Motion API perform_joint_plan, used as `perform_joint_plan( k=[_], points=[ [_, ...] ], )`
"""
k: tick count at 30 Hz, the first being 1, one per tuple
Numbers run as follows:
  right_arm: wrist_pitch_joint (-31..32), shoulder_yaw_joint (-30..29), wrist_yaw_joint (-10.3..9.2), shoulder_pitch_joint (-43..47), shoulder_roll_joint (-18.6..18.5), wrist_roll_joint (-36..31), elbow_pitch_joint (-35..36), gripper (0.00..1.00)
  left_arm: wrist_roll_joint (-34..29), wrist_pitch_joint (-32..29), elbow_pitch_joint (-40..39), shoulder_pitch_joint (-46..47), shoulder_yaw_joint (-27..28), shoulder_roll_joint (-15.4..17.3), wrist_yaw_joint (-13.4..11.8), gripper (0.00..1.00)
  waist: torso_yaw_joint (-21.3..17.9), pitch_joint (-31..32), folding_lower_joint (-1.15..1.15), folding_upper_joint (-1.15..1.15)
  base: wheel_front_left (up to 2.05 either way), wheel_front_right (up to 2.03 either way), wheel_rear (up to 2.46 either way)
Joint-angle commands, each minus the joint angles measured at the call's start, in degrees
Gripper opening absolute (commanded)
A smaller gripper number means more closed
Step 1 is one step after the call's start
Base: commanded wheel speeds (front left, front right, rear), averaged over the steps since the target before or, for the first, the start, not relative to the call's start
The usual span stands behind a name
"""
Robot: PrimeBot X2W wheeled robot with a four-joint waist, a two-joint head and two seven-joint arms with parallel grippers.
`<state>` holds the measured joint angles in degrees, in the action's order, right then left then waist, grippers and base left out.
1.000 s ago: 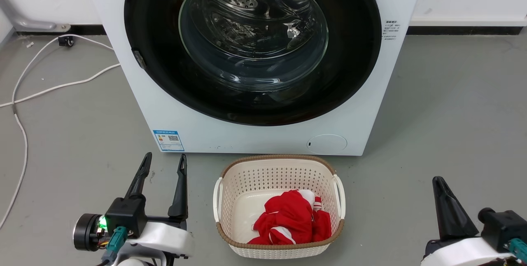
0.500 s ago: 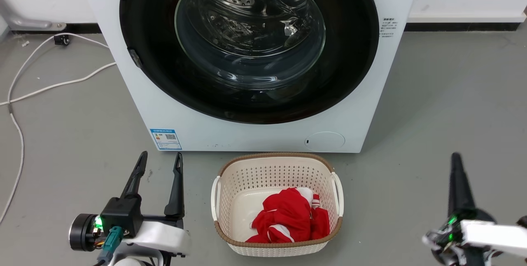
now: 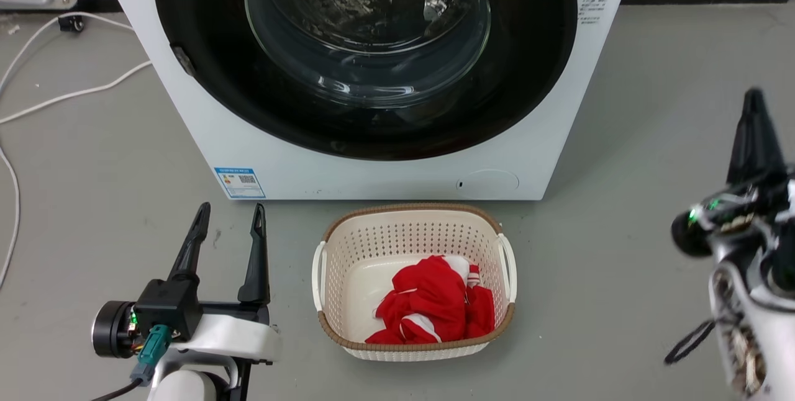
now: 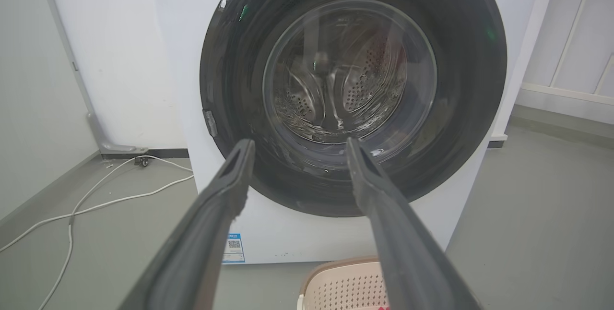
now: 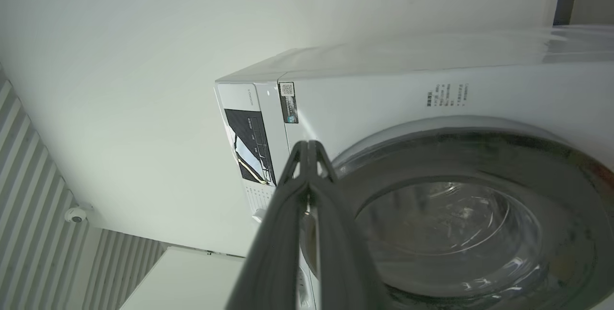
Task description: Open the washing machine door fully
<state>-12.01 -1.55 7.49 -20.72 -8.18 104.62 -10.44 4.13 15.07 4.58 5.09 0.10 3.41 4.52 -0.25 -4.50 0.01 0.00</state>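
The washing machine [image 3: 372, 177] is a white box with its front towards me. Its big glossy black washing machine door [image 3: 366, 35] lies flat against that front, the steel drum showing through the glass bowl. My left gripper [image 3: 230, 210] is open low on the left, well short of the machine; the left wrist view has its fingers [image 4: 298, 143] pointing at the door [image 4: 352, 84]. To the right of the machine my right gripper [image 3: 754, 100] is raised, shut and holding nothing. In its wrist view the joined tips [image 5: 307, 146] sit before the door's rim [image 5: 460, 223].
A cream perforated basket [image 3: 413, 215] with red clothes [image 3: 435, 305] stands on the grey floor just in front of the machine, between my arms. White cables [image 3: 74, 94] trail over the floor to the left. A white wall runs behind.
The right arm has lifted from the bottom corner and rolled, its gripper now much higher. The head camera has shifted, so the whole scene sits higher in its view. The door is unchanged.
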Motion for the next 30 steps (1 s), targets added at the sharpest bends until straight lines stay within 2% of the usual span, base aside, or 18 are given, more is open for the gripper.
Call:
perform_joint_plan(
  k=[1,5,6,9,13,16,21,30],
  points=[
    [0.71,0.79,0.00,-4.89,-2.56,1.03,-3.44,0.00,-0.25,0.14,-0.31,0.97,0.13,0.25,0.40,1.00,0.24,-1.57,-0.01,0.00,0.00,0.00,0.00],
    [3.10,3.96,0.00,-13.83,-7.37,2.47,-11.13,0.00,-0.50,0.14,-0.91,2.32,0.13,0.67,0.77,1.00,0.79,-3.79,-0.01,0.00,0.00,0.00,0.00],
    [3.10,3.96,0.00,-13.83,-7.37,2.47,-11.13,0.00,-0.50,0.14,-0.91,2.32,0.13,0.67,0.77,1.00,0.79,-3.79,-0.01,0.00,0.00,0.00,0.00],
    [5.42,8.08,0.00,-19.96,-10.58,1.65,-16.47,0.00,-0.85,0.14,-1.47,3.46,-0.03,0.89,0.94,1.00,1.33,-5.35,-0.01,0.00,0.00,0.00,0.00],
    [11.07,14.31,0.00,-28.36,-14.76,0.79,-22.57,0.00,-0.96,0.14,-2.31,4.71,-0.29,1.11,1.42,1.00,2.15,-7.23,-0.01,0.00,0.00,0.00,0.00],
    [16.06,19.05,-0.01,-34.24,-16.24,0.73,-26.96,0.00,-1.05,0.14,-2.94,5.29,-0.26,1.36,1.45,1.00,2.54,-8.58,-0.01,0.00,0.00,0.00,0.00],
    [22.68,26.19,0.00,-43.79,-16.14,-0.23,-33.85,0.00,-0.89,0.14,-3.67,6.38,0.01,1.40,1.74,1.00,3.03,-10.49,-0.01,0.00,0.00,0.00,0.00],
    [24.78,33.79,0.00,-58.72,-12.32,-3.36,-51.10,0.00,-0.66,0.14,-4.82,8.45,-0.24,1.31,2.11,1.00,4.33,-14.20,-0.01,0.00,0.00,0.00,0.00]
  ],
)
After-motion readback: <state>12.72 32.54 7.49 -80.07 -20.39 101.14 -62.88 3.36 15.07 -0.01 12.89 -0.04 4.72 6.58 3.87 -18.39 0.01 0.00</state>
